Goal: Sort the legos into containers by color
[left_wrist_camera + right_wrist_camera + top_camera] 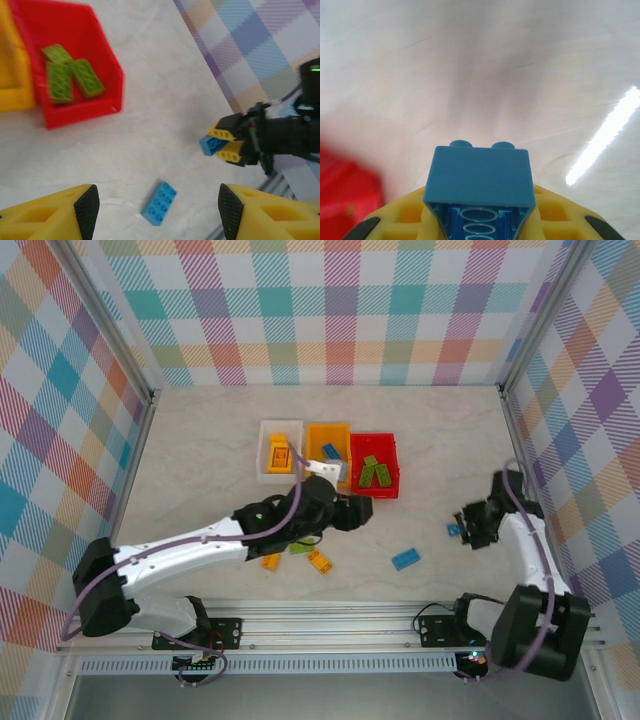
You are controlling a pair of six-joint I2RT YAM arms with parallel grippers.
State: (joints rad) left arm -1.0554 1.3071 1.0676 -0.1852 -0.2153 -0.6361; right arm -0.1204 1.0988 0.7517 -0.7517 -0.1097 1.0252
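Observation:
My right gripper (461, 530) is shut on a small blue lego (480, 182), held just above the table at the right; from the left wrist it shows as a blue block (214, 144) between yellow fingers. My left gripper (352, 512) hangs open in front of the red container (391, 467), with nothing between its pads (87, 210). Below it a flat blue lego (159, 202) lies on the table. The red container holds green legos (67, 77). A white container (266, 462) holds yellow legos, and an orange one (312, 445) holds a blue lego.
Two yellow legos (320, 560) and a green one (300, 548) lie on the table under the left arm. Checked walls close in the back and both sides. A metal rail (330, 630) runs along the near edge.

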